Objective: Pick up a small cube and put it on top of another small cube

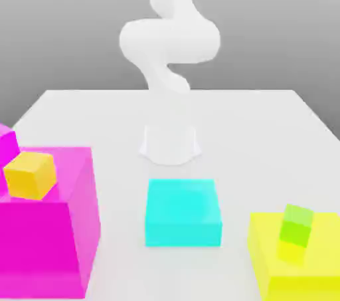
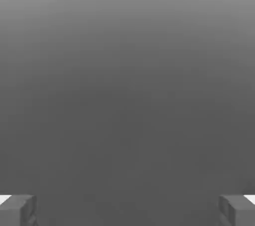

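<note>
A small orange-yellow cube (image 1: 30, 174) sits on top of a big magenta block (image 1: 60, 226) at the exterior view's left. The small cube to be picked up is in view. My white arm (image 1: 169, 40) rises from its base (image 1: 170, 143) at the back middle of the table and leaves the picture at the top. In the hand view my gripper (image 2: 127, 210) is open: its two grey fingertips (image 2: 17, 210) stand far apart with nothing between them, facing a plain grey background.
A cyan block (image 1: 183, 212) lies in front of the arm's base. A big yellow block (image 1: 319, 253) at the exterior view's right carries a small lime-green cube (image 1: 296, 224). A magenta corner (image 1: 5, 145) shows at the left edge behind the orange cube.
</note>
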### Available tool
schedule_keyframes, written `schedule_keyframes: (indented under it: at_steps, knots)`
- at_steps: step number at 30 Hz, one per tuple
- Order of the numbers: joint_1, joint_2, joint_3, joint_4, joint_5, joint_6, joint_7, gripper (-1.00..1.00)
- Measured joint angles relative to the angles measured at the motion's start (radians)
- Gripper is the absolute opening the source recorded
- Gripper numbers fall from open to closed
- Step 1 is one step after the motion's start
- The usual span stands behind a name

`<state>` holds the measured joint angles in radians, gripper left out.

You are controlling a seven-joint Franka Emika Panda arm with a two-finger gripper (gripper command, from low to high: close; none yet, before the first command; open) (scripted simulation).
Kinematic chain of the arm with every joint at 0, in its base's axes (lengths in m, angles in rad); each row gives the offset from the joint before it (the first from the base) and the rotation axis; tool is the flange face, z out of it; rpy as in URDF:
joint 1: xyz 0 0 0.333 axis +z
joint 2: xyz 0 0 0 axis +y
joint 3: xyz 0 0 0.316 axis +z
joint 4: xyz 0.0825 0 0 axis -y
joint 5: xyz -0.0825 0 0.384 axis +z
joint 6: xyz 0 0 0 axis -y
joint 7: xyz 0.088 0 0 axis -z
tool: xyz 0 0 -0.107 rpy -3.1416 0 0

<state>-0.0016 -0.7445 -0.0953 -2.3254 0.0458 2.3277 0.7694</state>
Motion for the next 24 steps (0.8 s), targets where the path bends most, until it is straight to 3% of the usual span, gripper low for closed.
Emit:
schedule_keyframes:
  at_steps: [14, 24]
  knots:
    - [-0.187, 0.469, -0.63, -0.271, 0.363, 0.294, -0.08, 0.0]
    - [-0.312, 0.622, -0.577, -0.406, 0.225, 0.416, 0.303, 0.0]
